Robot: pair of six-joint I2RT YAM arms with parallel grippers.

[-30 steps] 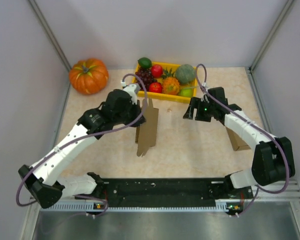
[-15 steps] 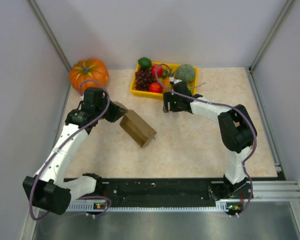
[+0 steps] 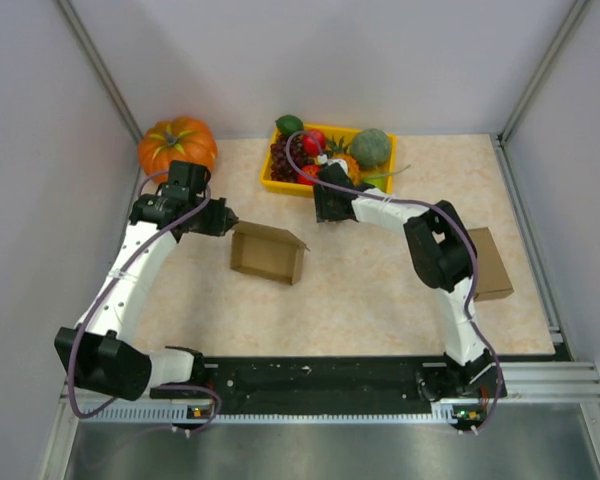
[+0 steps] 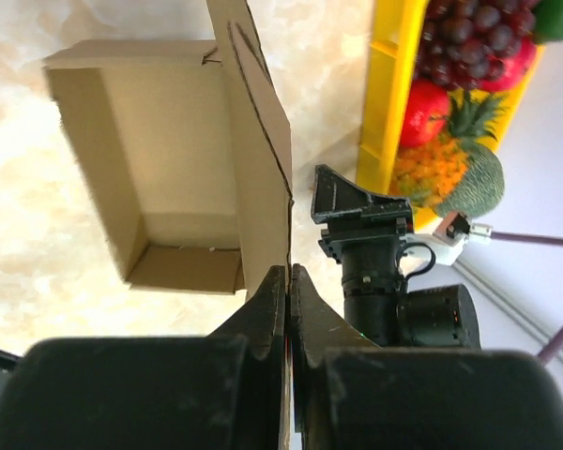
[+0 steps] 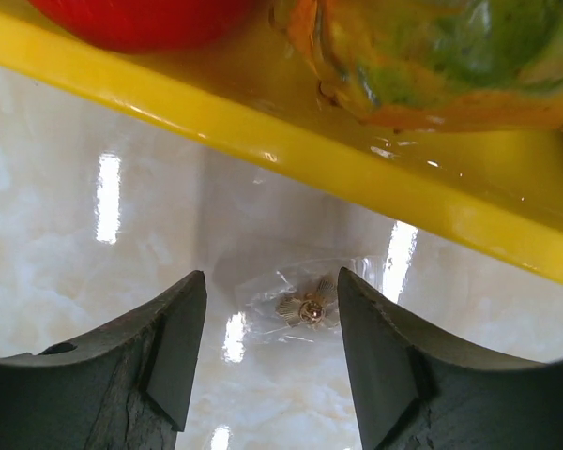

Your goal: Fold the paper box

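The brown paper box [image 3: 267,253] lies open on the table at centre left, hollow side up. In the left wrist view its inside [image 4: 159,159] shows, with one tall side flap [image 4: 263,178] standing on edge. My left gripper [image 3: 228,222] is at the box's left end, and its jaws [image 4: 289,274] are shut on the lower end of that flap. My right gripper [image 3: 324,210] is open and empty, low over the table just in front of the yellow basket [image 3: 280,185]. It holds nothing [image 5: 272,323].
The yellow basket [image 5: 263,131] holds fruit at the back centre. A small clear packet with a gold piece [image 5: 305,307] lies on the table between my right fingers. An orange pumpkin [image 3: 177,150] sits back left. A second flat cardboard piece [image 3: 488,262] lies at the right.
The box has gone from upright in my left gripper to lying open on the table, farther left. My right arm swung left to the basket, which uncovered the flat cardboard at the right.
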